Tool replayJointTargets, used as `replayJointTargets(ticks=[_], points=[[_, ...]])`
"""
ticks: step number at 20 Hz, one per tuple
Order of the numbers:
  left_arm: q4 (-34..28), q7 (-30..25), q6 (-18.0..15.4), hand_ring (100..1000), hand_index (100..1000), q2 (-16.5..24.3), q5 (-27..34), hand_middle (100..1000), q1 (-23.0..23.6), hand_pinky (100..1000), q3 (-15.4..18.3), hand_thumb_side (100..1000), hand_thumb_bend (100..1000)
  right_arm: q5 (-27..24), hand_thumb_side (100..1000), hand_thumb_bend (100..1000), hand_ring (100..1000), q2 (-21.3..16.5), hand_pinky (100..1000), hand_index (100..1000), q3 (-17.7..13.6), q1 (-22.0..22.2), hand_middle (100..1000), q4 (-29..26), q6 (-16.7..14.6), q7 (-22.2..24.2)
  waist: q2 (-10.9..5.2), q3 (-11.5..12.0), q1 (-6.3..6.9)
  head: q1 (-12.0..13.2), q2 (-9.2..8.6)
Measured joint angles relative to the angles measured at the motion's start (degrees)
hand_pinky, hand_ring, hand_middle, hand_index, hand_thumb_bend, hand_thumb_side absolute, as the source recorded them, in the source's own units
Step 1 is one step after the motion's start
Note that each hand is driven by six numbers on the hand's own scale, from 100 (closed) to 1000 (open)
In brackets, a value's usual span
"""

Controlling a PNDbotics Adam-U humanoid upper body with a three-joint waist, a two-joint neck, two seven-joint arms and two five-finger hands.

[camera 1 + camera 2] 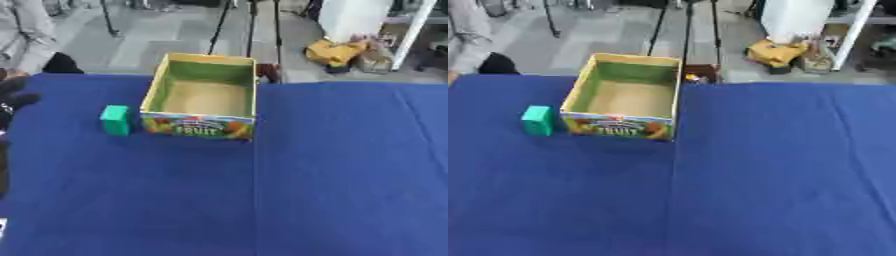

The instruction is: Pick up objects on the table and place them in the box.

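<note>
Blue cloth-covered table (306, 190) lies nearest, bare in front.
Small teal block (115, 120) stands just left of the open yellow cardboard fruit box (202, 96); left hand (10, 97), dark at the edge, fingers unreadable.

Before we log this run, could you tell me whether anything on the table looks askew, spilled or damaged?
Nothing stands out. The fruit-printed box stands upright and open, with nothing visible inside, and the green block sits upright on the blue tablecloth just beside the box's left wall. No spill or damage shows.
</note>
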Motion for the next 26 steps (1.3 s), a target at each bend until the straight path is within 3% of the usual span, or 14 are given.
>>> replayJointTargets(ticks=[9,18,26], points=[[0.0,0.9,-1.2,855,998,1.8,-1.2,846,2.1,809,0.9,927,100,0.0,1000,100,896,0.0,838,840,0.0,0.0,684,0.0,0.0,0.1,0.07,0.0,0.15,0.0,-0.01],[0.0,4.5,-2.9,852,1000,13.1,-8.4,890,7.5,800,3.8,811,100,0.0,1000,100,896,-0.7,839,841,0.0,0.1,683,0.0,0.1,0.2,-0.15,0.0,0.85,-0.4,-0.01],[0.0,3.9,1.2,868,1000,23.9,-15.2,916,10.2,802,4.4,792,100,0.0,1000,100,895,-1.1,840,841,0.0,0.5,682,0.0,0.1,0.4,-0.16,0.0,0.97,-0.4,0.00]])
